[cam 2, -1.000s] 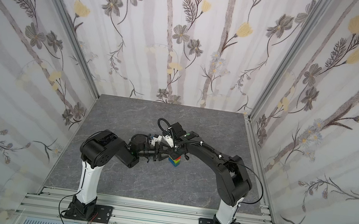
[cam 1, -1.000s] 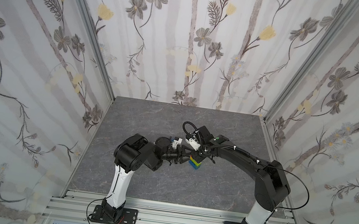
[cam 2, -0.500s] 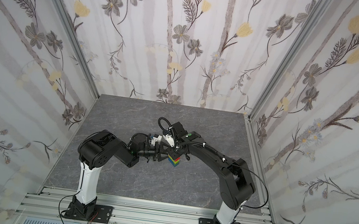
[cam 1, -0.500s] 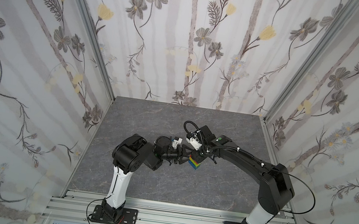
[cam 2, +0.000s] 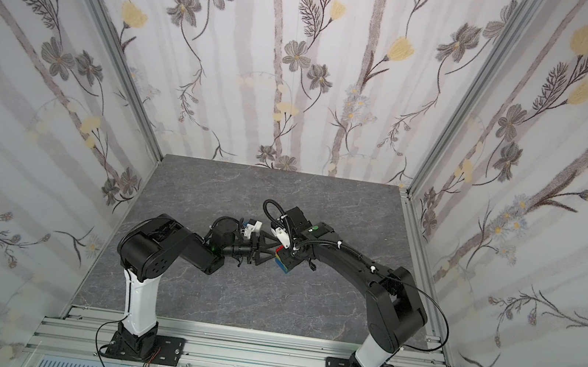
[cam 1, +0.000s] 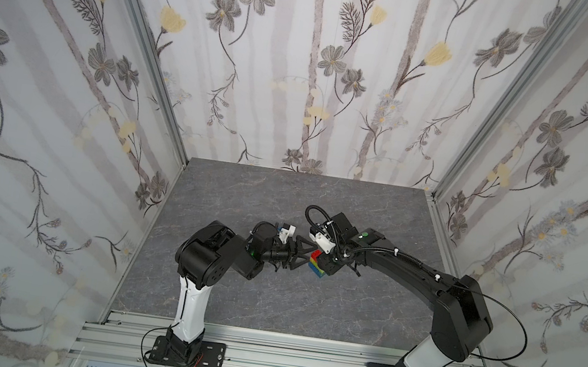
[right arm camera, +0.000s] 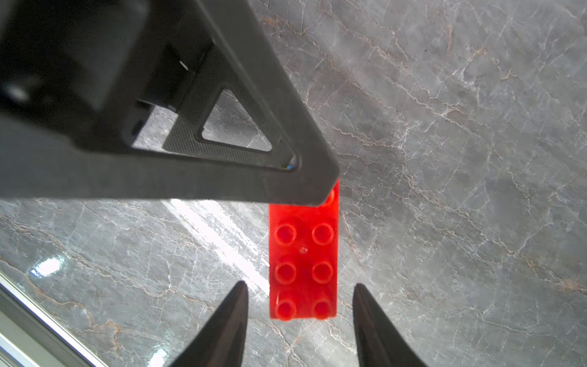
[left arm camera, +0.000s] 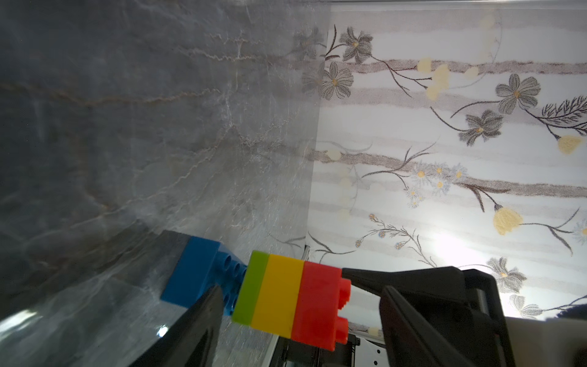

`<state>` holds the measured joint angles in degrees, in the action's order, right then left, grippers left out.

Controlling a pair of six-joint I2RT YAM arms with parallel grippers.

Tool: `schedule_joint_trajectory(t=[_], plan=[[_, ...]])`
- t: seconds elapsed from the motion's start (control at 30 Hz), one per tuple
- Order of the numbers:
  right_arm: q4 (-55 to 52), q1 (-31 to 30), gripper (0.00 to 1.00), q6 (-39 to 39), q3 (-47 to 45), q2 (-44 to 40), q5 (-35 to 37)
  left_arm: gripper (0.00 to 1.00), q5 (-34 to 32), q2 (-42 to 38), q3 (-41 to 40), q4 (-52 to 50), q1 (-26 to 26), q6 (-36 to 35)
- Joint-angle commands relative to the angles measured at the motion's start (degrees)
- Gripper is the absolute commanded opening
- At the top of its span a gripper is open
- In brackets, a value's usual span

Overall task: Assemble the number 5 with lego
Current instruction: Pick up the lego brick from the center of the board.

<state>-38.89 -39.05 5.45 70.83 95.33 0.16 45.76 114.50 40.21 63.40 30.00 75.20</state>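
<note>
- Over the last second both grippers have loosened. The left gripper (left arm camera: 281, 279) now stands wide, its fingers straddling the number 5 (cam 1: 315, 266) from base to top. The right gripper (right arm camera: 300, 285) is parted, with bare surface showing on each side of the red brick (right arm camera: 303, 254).
- Neither holds the stack. One left fingertip lies over the far end of the red brick; whether it touches the studs I cannot tell.
- The arms have hardly shifted and meet over the same spot as before.
- The number 5 stands on its own near the middle of the surface (cam 1: 282, 198). The blue brick (left arm camera: 193, 273) is down and the red brick up, with the lime-green layer (left arm camera: 251, 286) and yellow layer (left arm camera: 279, 292) between. The dark-green piece is hidden.
- Both top views show no loose brick, so I judge the build finished, with only the withdrawal left.
- The surface is bare toward every edge. The walls (cam 1: 310, 78) on three sides are well apart from the stack, and the rail (cam 1: 281, 352) runs along the front edge.
- The tight place is the stack itself. The right gripper has room to rise straight up. The left gripper would best back away level, since a dragging fingertip could tip the stack.
</note>
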Motion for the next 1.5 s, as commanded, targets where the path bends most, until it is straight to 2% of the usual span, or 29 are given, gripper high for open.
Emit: schedule_joint_trajectory(t=[0.0,0.3,0.47,0.6,0.77,0.9,1.2,1.47], plan=[[0.4,0.0,0.51,-1.0,-0.3,0.1,-0.1,0.78,-0.9,-1.3,-1.0,-1.3,-0.5,-0.9],[1.2,-0.1,0.41,-0.8,-0.2,1.7,-0.6,0.76,-2.5,-4.5,-3.7,-3.1,-1.7,-2.0],[1.3,0.1,0.30,-0.6,-0.1,1.4,-1.0,0.76,-2.5,-5.7,-4.4,-3.9,-2.4,-2.2],[1.2,0.2,0.21,-0.8,0.0,1.2,-2.5,0.76,-2.6,-6.8,-4.9,-5.1,-3.0,-2.7],[1.4,0.7,0.18,-1.8,0.2,-0.1,-5.6,0.76,-2.5,-8.9,-5.9,-6.9,-4.3,-3.5],[1.6,2.5,0.17,-3.1,0.6,-1.5,-10.8,0.76,-2.5,-11.0,-6.8,-8.3,-5.8,-4.0],[2.0,7.4,0.17,-6.6,1.5,-0.5,-28.7,0.76,-1.8,-18.1,-6.6,-18.3,-8.8,-8.8],[2.3,8.4,0.18,-7.0,1.3,4.3,-36.3,0.76,-1.4,-22.9,-7.1,-24.1,-11.3,-11.6]])
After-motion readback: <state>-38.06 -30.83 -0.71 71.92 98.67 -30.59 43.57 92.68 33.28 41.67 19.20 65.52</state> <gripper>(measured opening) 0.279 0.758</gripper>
